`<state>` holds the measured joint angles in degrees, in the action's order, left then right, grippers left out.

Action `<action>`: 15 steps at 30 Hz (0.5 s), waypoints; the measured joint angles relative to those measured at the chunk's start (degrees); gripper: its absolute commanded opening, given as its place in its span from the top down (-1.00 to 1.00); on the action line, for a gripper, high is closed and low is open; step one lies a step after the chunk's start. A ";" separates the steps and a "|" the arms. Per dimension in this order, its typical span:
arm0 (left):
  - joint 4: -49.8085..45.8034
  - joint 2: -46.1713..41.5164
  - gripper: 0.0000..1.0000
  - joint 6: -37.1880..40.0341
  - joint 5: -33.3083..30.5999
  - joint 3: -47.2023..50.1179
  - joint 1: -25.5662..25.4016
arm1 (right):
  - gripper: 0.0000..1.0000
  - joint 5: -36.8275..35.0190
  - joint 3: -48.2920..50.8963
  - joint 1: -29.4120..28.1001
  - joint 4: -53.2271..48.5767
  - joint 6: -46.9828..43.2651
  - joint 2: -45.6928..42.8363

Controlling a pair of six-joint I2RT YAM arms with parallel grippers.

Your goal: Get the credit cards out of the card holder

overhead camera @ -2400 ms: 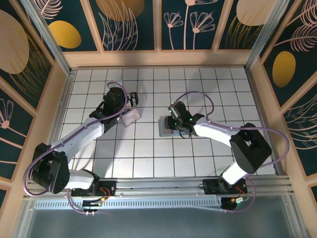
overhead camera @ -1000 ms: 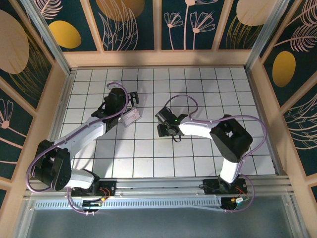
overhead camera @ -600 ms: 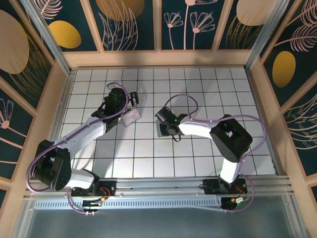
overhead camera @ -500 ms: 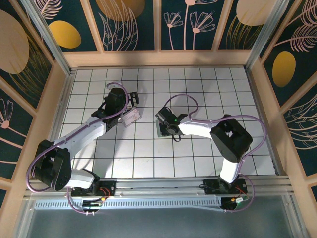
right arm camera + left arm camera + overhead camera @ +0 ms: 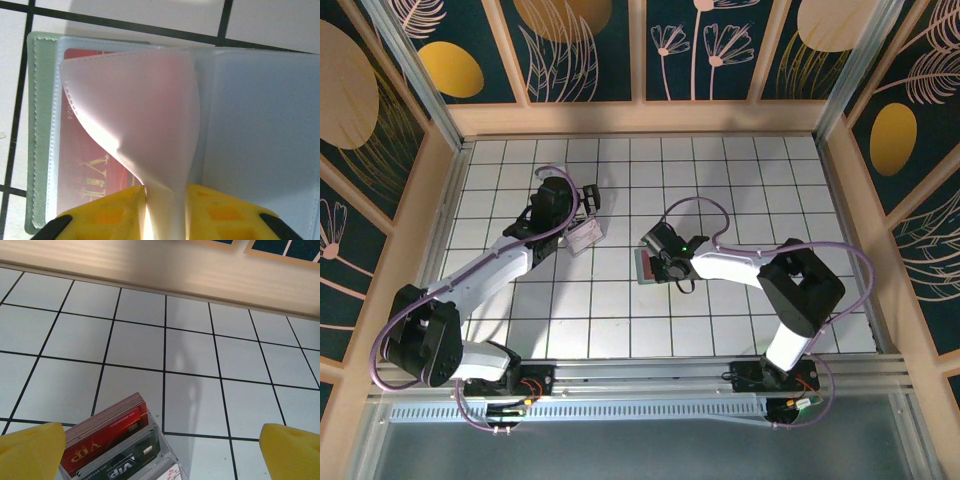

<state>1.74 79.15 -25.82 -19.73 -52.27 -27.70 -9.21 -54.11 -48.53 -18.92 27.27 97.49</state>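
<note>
From above, the right gripper (image 5: 656,266) is down on the white gridded table (image 5: 720,170) near its middle, its tip over the right part of the card holder (image 5: 641,267), which lies flat and shows a reddish face; the left gripper (image 5: 588,200) is well apart to the left, just behind a clear box (image 5: 585,236).

In the left wrist view, the left gripper (image 5: 160,454) stands wide, its two yellow fingertips (image 5: 30,452) at opposite lower corners; the clear box (image 5: 166,446) sits between them, holding upright cards, a red one (image 5: 102,432) behind a dark green one (image 5: 125,460).

In the right wrist view, the card holder (image 5: 37,125) lies open on the table, grey-green cover to the left; a red credit card (image 5: 80,160) with gold lettering sits in its left clear pocket; a frosted inner leaf (image 5: 145,110) curls up from the fold and runs down between the yellow fingers (image 5: 110,212); the right gripper (image 5: 165,212) is narrowed onto that leaf, pads touching both sides; the card lies just left of the pinch, under the lifted leaf.
</note>
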 measured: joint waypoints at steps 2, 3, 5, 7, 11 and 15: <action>0.00 -0.04 -0.98 0.00 0.17 0.00 0.00 | 0.32 -0.96 -0.04 -0.02 -0.68 -0.07 0.00; 0.00 -0.04 -0.98 0.00 0.20 0.00 0.00 | 0.30 -1.49 -0.09 -0.02 -1.03 -0.07 0.00; 0.00 -0.04 -0.98 0.02 0.22 0.00 0.00 | 0.23 -2.69 -0.20 -0.02 -1.46 -0.24 0.00; 0.00 -0.04 -0.98 0.02 0.20 0.00 0.00 | 0.20 -3.72 -0.33 -0.07 -1.95 -0.24 0.00; 0.00 -0.04 -0.98 0.02 0.20 0.00 0.00 | 0.18 -6.08 -0.94 -0.11 -2.78 -0.35 0.00; 0.00 -0.04 -0.98 0.02 0.20 0.00 0.00 | 0.16 -8.59 -1.03 -0.11 -3.65 -0.15 0.00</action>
<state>1.74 79.11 -25.80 -19.53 -52.27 -27.70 -17.80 -55.13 -48.64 -22.57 27.11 97.49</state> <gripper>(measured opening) 0.988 0.416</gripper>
